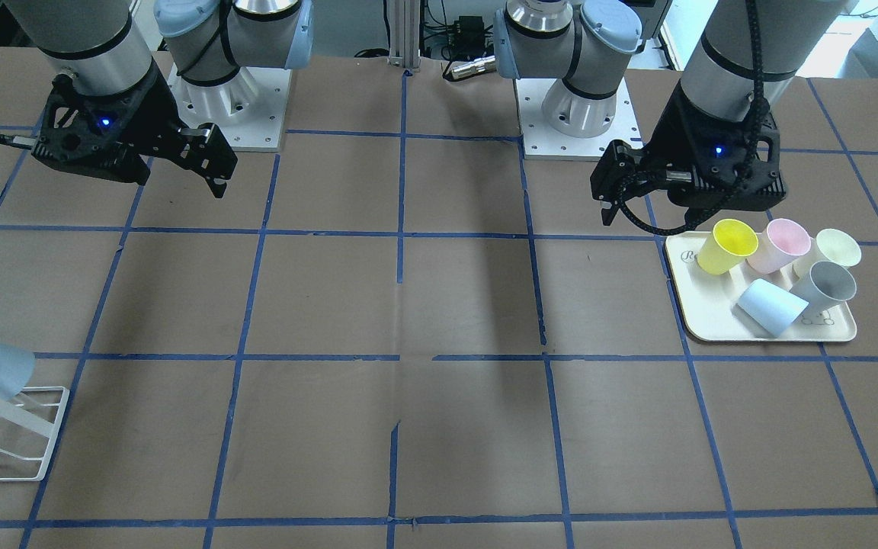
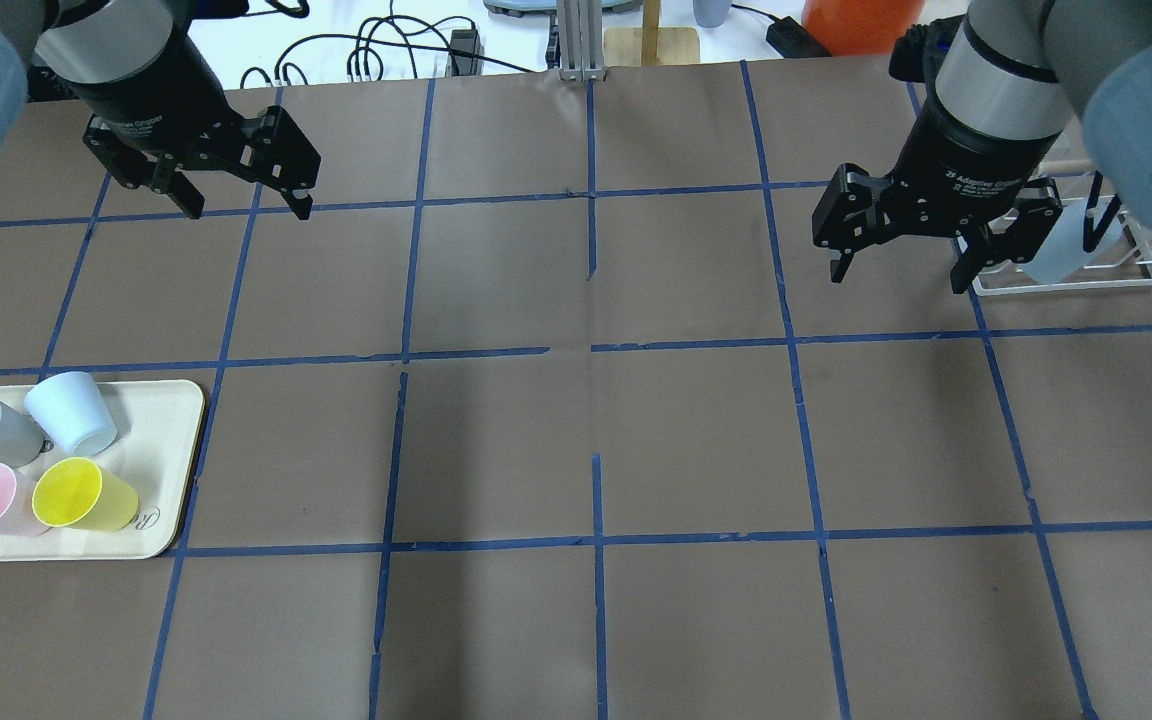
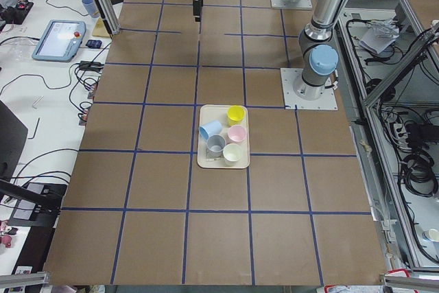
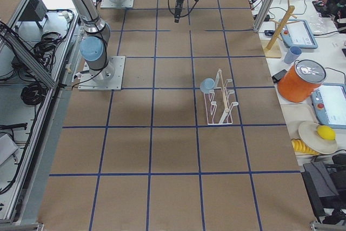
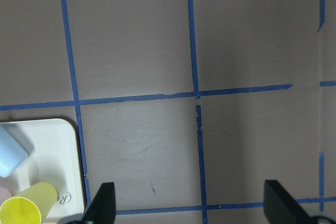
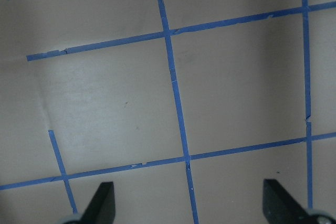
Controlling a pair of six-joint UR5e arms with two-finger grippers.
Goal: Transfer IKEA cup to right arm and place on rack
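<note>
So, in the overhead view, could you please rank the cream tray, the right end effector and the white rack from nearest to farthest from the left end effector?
1. Cream tray, lower left.
2. Right end effector, across the table.
3. White rack, far right, just beyond it.

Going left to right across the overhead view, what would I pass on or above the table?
Cream tray → left gripper → right gripper → white rack, with a pale blue cup on it.
</note>
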